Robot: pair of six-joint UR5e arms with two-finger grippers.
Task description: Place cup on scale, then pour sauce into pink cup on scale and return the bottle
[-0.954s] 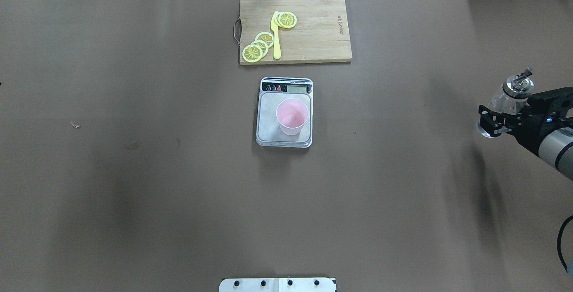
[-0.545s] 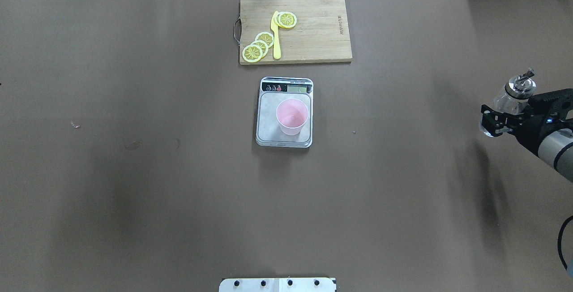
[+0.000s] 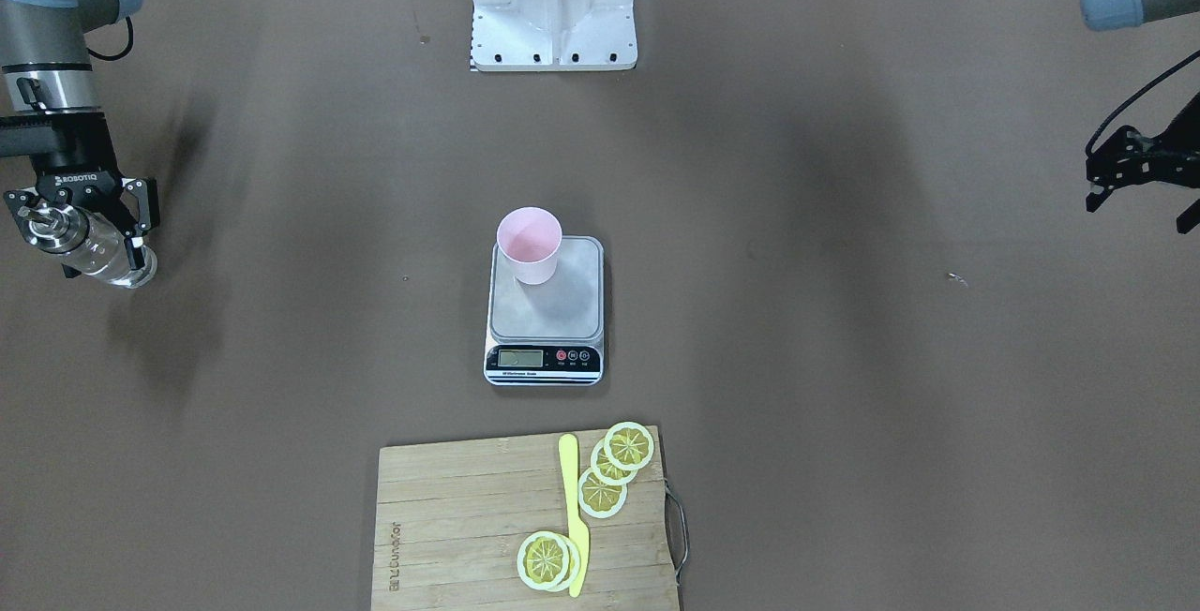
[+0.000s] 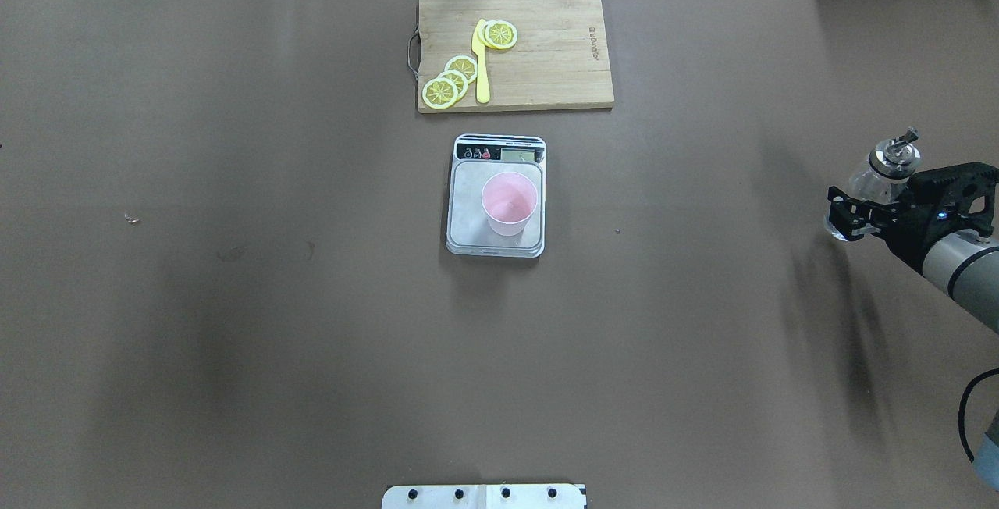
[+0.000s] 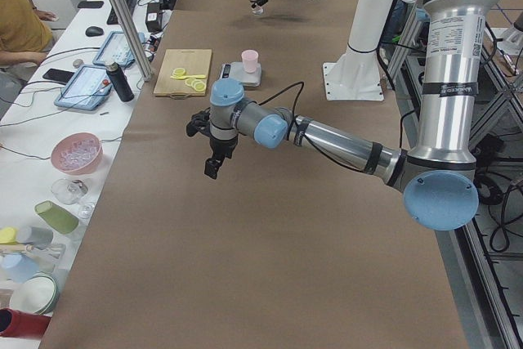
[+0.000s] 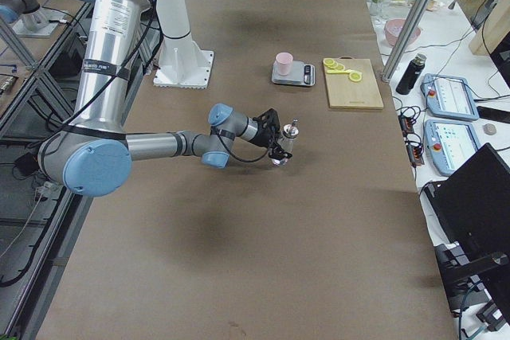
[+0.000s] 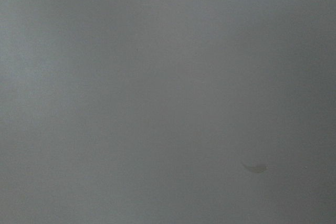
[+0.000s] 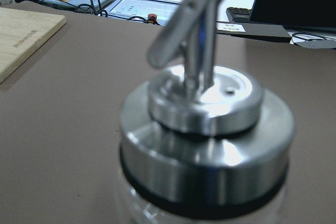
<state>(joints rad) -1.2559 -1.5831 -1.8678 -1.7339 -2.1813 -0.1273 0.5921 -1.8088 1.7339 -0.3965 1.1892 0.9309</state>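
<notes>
The pale pink cup (image 4: 509, 203) stands upright on the grey scale (image 4: 468, 201) at the table's middle; both also show in the front-facing view, the cup (image 3: 530, 244) on the scale (image 3: 562, 302). My right gripper (image 4: 849, 214) is shut on the clear bottle (image 4: 876, 179) at the far right of the table, low over the surface. The bottle's silver spout (image 8: 205, 129) fills the right wrist view. I cannot tell whether the bottle's base touches the table. My left gripper (image 3: 1139, 203) hangs open and empty far off at the other side.
A wooden cutting board (image 4: 554, 64) with lemon slices (image 4: 451, 81) and a yellow knife (image 4: 481, 64) lies beyond the scale. The robot's white base (image 3: 553, 2) stands at the near edge. A small scrap (image 4: 131, 218) lies at the left.
My right gripper has sunk lower toward the table with the bottle and shifted a little. The cup and scale have not moved.
</notes>
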